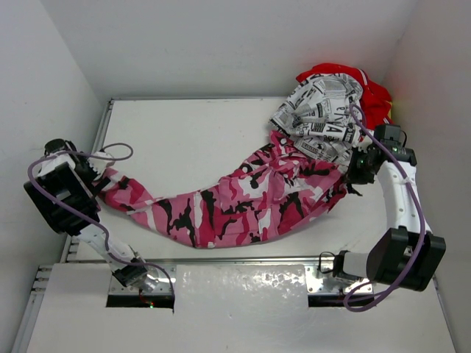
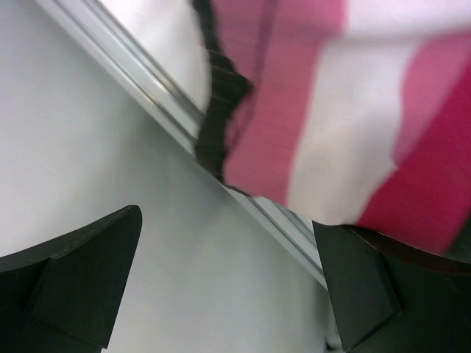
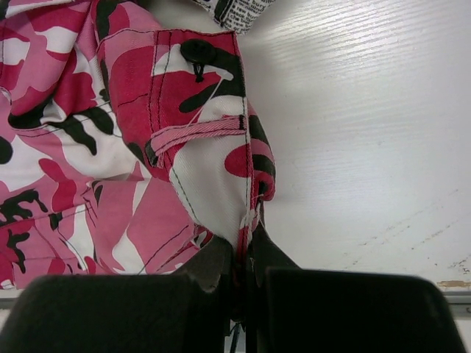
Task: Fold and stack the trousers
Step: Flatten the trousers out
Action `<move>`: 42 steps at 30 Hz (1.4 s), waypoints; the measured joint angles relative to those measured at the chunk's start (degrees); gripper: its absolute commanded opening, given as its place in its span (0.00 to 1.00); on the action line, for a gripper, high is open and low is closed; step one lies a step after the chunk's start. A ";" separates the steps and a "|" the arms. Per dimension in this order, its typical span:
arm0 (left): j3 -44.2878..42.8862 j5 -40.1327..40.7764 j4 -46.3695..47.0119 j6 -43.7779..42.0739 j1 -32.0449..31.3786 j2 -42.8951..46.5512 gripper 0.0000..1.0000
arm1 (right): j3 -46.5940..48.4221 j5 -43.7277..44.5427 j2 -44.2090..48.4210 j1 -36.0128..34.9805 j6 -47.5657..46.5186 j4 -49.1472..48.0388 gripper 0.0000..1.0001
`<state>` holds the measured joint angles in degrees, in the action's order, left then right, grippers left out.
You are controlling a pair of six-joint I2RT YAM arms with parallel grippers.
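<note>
The camouflage trousers (image 1: 235, 202) lie stretched across the table, leg end at the left, waist at the right. My left gripper (image 1: 96, 179) is at the leg end by the table's left edge. In the left wrist view it (image 2: 227, 220) is open, with the camouflage cloth (image 2: 331, 110) hanging just above its right finger. My right gripper (image 1: 353, 170) is at the waist end. In the right wrist view it (image 3: 246, 246) is shut on the waistband edge of the camouflage trousers (image 3: 110, 147). The newsprint trousers (image 1: 324, 118) lie bunched on the red trousers (image 1: 368, 88) at the back right corner.
White walls close in the table (image 1: 191, 140) on the left, back and right. A metal rail (image 2: 147, 88) runs along the table's left edge under my left gripper. A corner of the newsprint cloth (image 3: 235, 11) shows at the top of the right wrist view.
</note>
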<state>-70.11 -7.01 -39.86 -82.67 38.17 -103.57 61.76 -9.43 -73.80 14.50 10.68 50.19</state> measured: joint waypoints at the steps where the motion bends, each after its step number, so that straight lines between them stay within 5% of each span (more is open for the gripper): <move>1: 0.28 -0.83 1.44 0.02 -0.04 0.00 1.00 | 0.00 0.00 0.02 0.00 0.00 0.00 0.00; 7: 2.05 -8.13 3.37 -2.25 -0.33 0.02 0.95 | 0.00 -0.04 0.26 0.00 -0.20 -0.02 0.00; 9: 3.50 -10.23 2.51 -3.30 -0.33 0.02 0.80 | -0.02 -0.11 0.37 0.00 -0.20 -0.09 0.00; 10: 4.17 -10.71 2.10 -3.61 -0.33 0.00 0.47 | -0.04 -0.15 0.39 0.00 -0.20 -0.20 0.00; 11: 4.63 -10.95 1.44 -3.58 -0.35 -0.17 0.27 | -0.11 -0.17 0.44 0.00 -0.20 -0.37 0.00; 12: 4.79 -11.06 0.72 -3.41 -0.37 -0.61 0.08 | -0.15 -0.20 0.46 0.00 -0.20 -0.42 0.00; 13: 4.79 -10.95 0.37 -3.21 -0.35 -1.25 0.00 | -0.15 -0.22 0.46 0.00 -0.20 -0.42 0.00; 24: -8.13 -5.77 -18.58 -4.04 4.94 2.38 0.00 | 1.16 0.72 1.77 0.00 0.09 1.05 0.00; 31: -16.94 -2.47 -32.22 -5.31 10.54 5.95 0.00 | 17.00 6.19 2.45 0.42 0.59 5.75 0.00; 42: -17.49 5.03 -36.65 -7.04 11.37 13.66 0.00 | 27.17 11.32 7.30 0.74 0.92 8.37 0.00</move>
<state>-87.59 -1.98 -76.51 -89.71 49.54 -89.91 88.92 1.89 -66.50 15.25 11.60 58.57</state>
